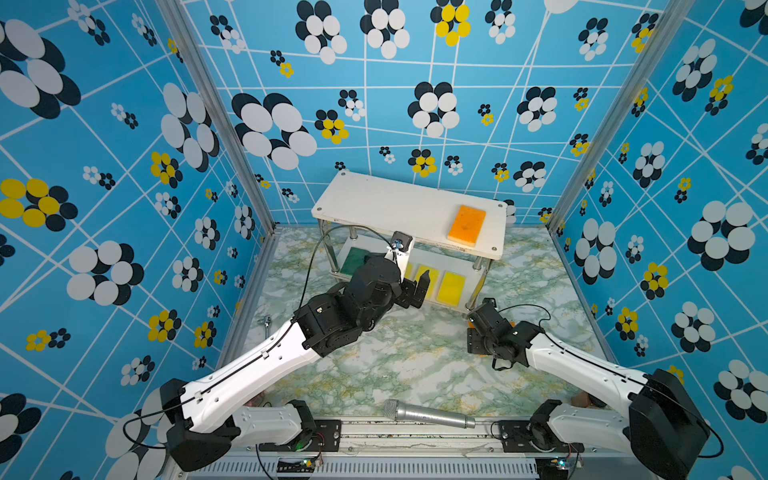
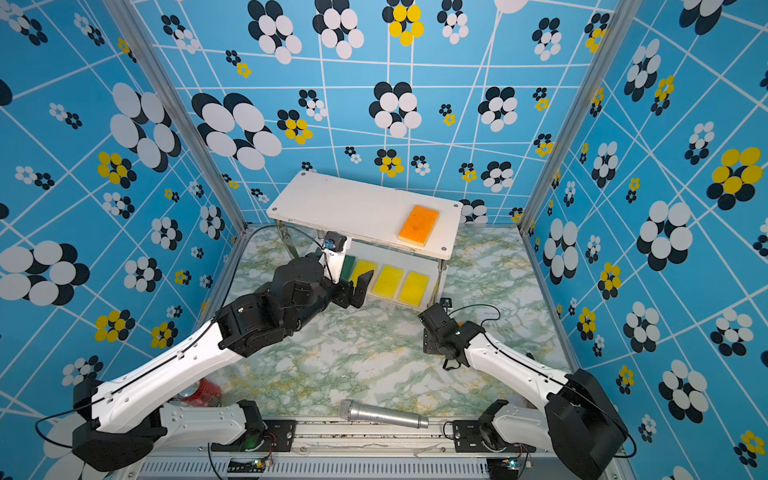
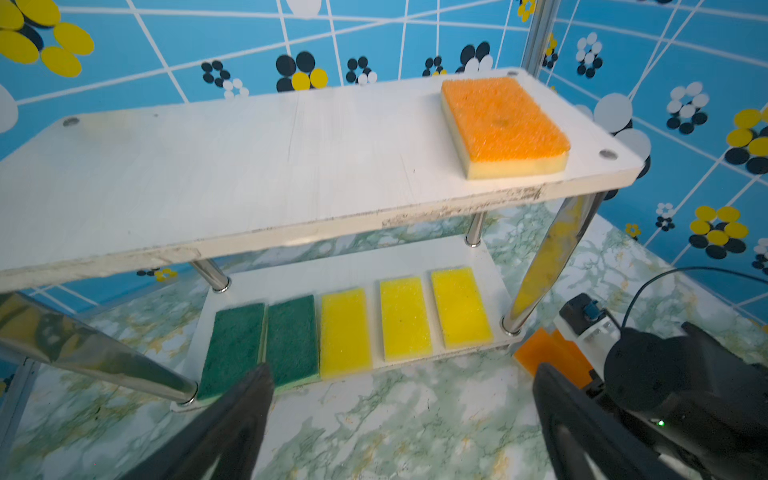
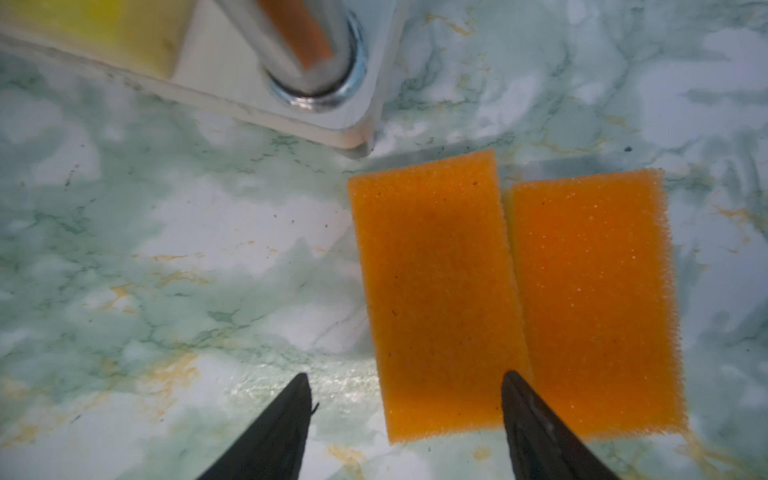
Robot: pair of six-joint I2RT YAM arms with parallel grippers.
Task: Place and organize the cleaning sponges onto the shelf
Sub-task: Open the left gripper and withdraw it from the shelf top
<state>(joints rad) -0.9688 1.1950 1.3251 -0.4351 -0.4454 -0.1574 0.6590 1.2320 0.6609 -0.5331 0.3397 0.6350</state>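
The shelf [image 1: 399, 208] stands at the back of my marble table [image 1: 395, 361]. My left gripper [image 1: 417, 289] hangs before its lower board [image 3: 415, 259], jaws wide, empty. My right gripper [image 4: 406, 377], partly open and empty, hovers over two orange sponges [image 4: 436, 291] lying side by side on the table, seemingly lining up a pinch. Two green sponges [image 3: 235, 349] and three yellow sponges [image 3: 405, 318] sit colour-sorted below; one orange sponge [image 1: 466, 223] waits on top.
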